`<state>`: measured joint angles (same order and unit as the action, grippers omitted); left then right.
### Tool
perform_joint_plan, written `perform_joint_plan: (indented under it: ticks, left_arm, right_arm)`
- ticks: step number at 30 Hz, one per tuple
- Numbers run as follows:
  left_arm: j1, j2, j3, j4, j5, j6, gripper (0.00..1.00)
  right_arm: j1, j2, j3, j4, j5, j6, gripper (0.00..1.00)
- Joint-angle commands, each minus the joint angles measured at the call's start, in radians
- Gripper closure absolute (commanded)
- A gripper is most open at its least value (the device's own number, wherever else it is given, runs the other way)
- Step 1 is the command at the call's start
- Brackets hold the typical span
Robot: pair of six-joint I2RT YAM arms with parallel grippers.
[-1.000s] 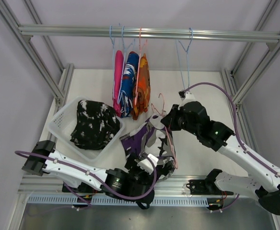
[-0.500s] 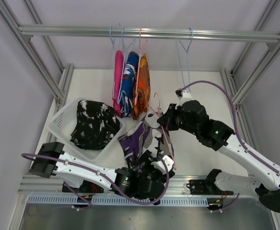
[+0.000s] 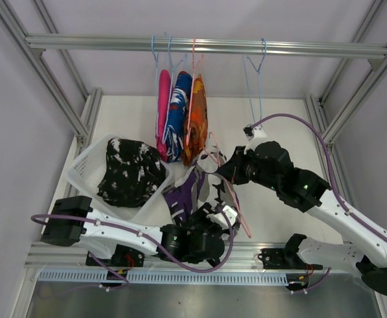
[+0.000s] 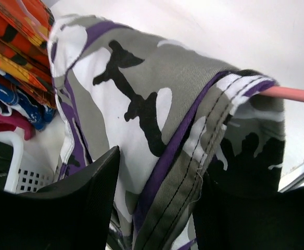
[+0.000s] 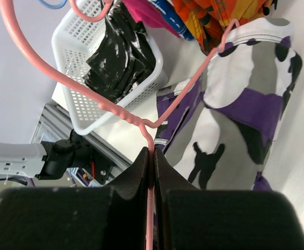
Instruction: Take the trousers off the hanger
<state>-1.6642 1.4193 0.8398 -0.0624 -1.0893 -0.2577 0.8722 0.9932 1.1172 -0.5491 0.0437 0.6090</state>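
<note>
Since a second ago the left tool [image 3: 217,215] has slid rightward under the purple camouflage trousers [image 4: 141,88] and narrowed from wide to about half, its fingers [image 4: 89,208] flanking the hanging fold; whether they pinch the cloth I cannot tell. Above it and to its right, the right tool [image 5: 153,152] is clamped tight on the pink hanger [image 5: 126,117], over whose bar the trousers drape. The basket [image 3: 87,165] rim lies just left of the left tool, with the black speckled trousers [image 3: 130,172] inside. Beyond the right tool hang the pink [image 3: 162,106], blue patterned [image 3: 178,112] and orange trousers [image 3: 197,112], close to the hanger's hook. Bare table [image 3: 279,112] opens to that tool's right.
</note>
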Motion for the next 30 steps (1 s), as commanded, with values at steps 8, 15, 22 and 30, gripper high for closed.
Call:
perform_joint_plan:
  ticks: [8,15,22,30]
  left_arm:
    - [0.049,0.086,0.130,0.234,-0.027,0.171,0.80]
    - [0.061,0.052,0.139,0.299,-0.040,0.282,0.99]
    - [0.064,-0.049,0.117,0.227,-0.072,0.275,0.99]
    - [0.049,-0.259,0.142,0.187,-0.104,0.356,0.99]
  right_arm:
    - [0.033,-0.054,0.001,0.133,0.015,0.017,1.00]
    - [0.033,-0.091,-0.037,0.132,0.022,0.024,1.00]
    - [0.031,-0.114,-0.072,0.117,0.064,0.026,1.00]
    - [0.031,-0.105,-0.207,0.189,0.094,0.051,1.00]
